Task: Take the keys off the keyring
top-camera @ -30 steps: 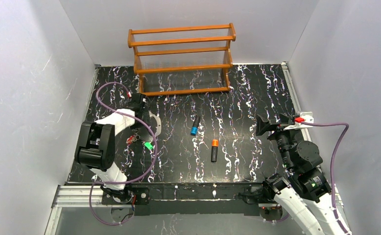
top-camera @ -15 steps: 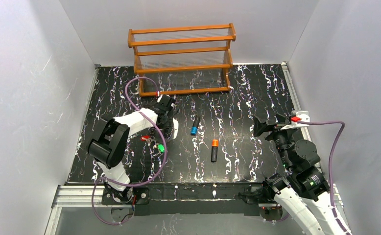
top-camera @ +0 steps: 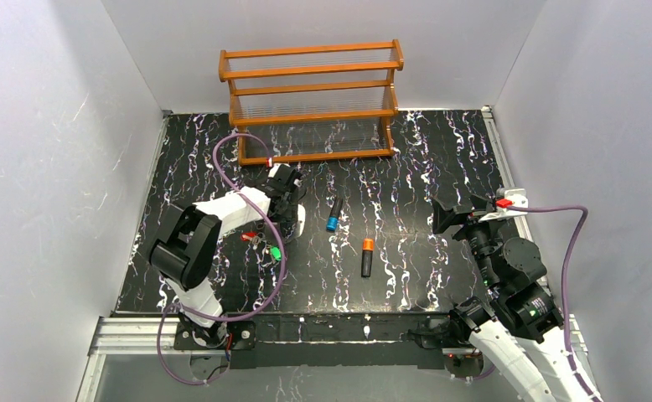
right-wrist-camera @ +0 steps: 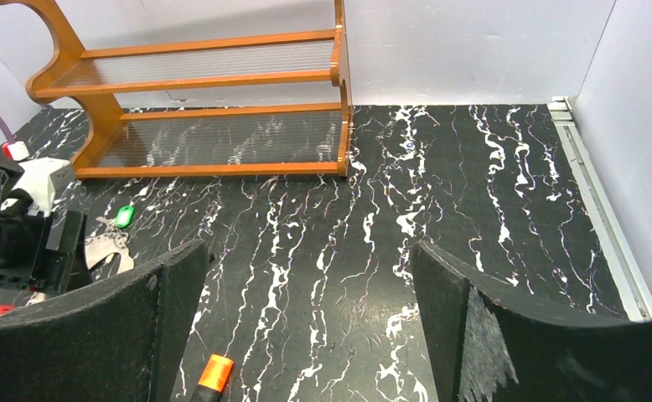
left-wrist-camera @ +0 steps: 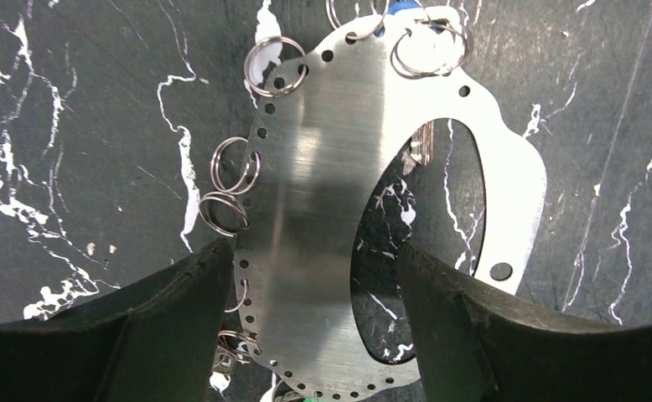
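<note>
Nearest, on the right, the right gripper (right-wrist-camera: 307, 251) hangs above the black, white-veined marble-look table (top-camera: 440, 151). Its fingers are spread as wide as they go, with nothing between them. A little further in lies a black marker with an orange cap (top-camera: 366, 255). To its left is a tiny key with a green plastic head (top-camera: 276, 251), just beside the near edge of the keyring (left-wrist-camera: 323, 167), a large flat wide-banded ring of pale brushed metal. Whether the key hangs on it cannot be told.

The keyring lies flat on the table under the left gripper (left-wrist-camera: 314, 251). That gripper's fingers (left-wrist-camera: 172, 327) stand apart astride the broad band, with a sliver of table showing beside the right one — no grip on it. Small wire split rings (left-wrist-camera: 274, 67) hook through holes along the rim, and a blue key head (left-wrist-camera: 396, 7) peeks in at the far edge.

Beyond lies a black marker with a blue cap (top-camera: 333, 215) — then an orange-brown wooden tiered rack (top-camera: 310, 100) against the back wall.
</note>
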